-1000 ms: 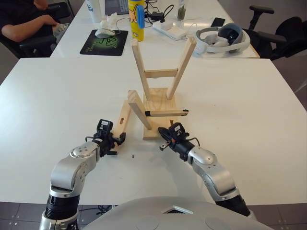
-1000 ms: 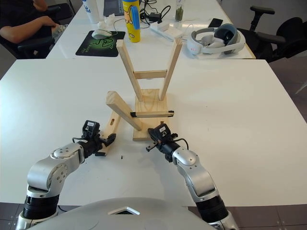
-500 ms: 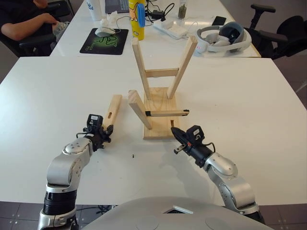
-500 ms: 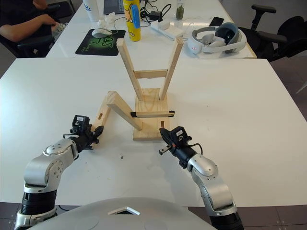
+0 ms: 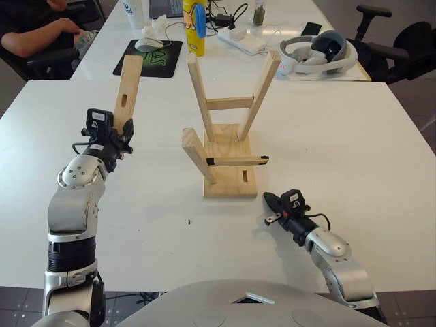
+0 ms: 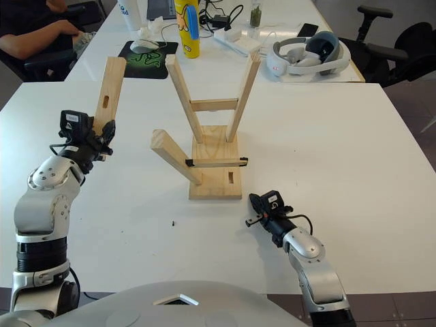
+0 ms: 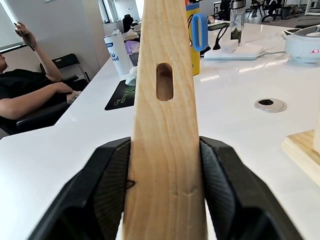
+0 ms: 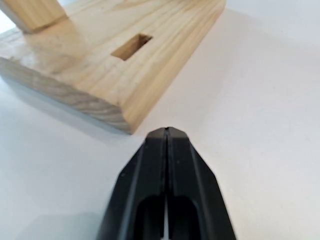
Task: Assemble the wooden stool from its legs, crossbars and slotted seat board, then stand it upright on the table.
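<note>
The slotted seat board [image 5: 230, 178] lies flat mid-table, upside down, with two legs [image 5: 200, 95] and a crossbar [image 5: 229, 103] rising from its far side. A third leg [image 5: 197, 154] leans from its near left corner, carrying a black-tipped crossbar [image 5: 238, 161]. An open slot [image 8: 131, 46] shows in the board's near right corner. My left gripper [image 5: 117, 139] is shut on a loose slotted leg [image 5: 127, 88], held tilted, far end raised, above the table's left side; its fingers [image 7: 106, 190] clamp the leg [image 7: 167, 125]. My right gripper [image 5: 270, 201] is shut and empty, low over the table just right of the board's near corner.
On the far desk stand a yellow bottle [image 5: 194, 27], a mouse on a black mat [image 5: 149, 58], a power strip [image 5: 242, 42] and white headphones [image 5: 319, 54]. A seated person is at the far left. A small dark speck [image 5: 189, 221] lies near the table's front.
My left gripper has lifted the loose leg off the table and swung it up and to the left, tilting its far end up. My right gripper has drawn back from the seat board toward the near right.
</note>
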Robot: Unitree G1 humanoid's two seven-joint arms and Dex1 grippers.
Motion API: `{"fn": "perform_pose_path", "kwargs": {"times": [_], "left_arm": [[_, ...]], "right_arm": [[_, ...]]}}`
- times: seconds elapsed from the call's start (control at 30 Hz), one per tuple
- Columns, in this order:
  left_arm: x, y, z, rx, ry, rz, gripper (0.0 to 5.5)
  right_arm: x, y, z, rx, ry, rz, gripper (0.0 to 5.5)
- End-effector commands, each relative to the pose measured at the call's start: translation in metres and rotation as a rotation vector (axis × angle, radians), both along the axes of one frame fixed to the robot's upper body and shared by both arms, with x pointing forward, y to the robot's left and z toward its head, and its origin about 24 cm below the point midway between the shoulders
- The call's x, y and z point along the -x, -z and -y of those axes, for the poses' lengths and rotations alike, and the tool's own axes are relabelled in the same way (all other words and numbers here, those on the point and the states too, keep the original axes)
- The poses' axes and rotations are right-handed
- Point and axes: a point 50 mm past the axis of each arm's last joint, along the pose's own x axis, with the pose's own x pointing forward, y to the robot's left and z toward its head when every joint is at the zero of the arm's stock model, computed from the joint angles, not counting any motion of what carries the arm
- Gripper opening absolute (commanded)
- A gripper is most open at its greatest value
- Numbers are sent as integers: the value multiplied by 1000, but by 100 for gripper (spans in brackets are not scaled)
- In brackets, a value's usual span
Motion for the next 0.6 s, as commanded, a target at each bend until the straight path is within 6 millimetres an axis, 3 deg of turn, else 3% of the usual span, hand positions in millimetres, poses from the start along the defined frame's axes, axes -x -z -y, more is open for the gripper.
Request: {"fn": "perform_pose_path", "kwargs": {"times": [0.03,0.3,0.47,0.53,0.6], "left_arm": [[-12,-20,-4,-8,18,96,203],[-22,-42,-7,-1,59,206,203],[-25,-51,-7,9,64,247,203],[-26,-61,-6,25,83,294,203],[-30,-92,-3,94,162,396,203]], "right_arm": [[0,4,-8,-11,-35,-12,0],[-5,-2,-28,-70,-117,19,0],[-8,-1,-27,-48,-103,15,0],[-8,2,-15,-4,-59,13,0],[-18,-11,16,22,35,62,0]]}}
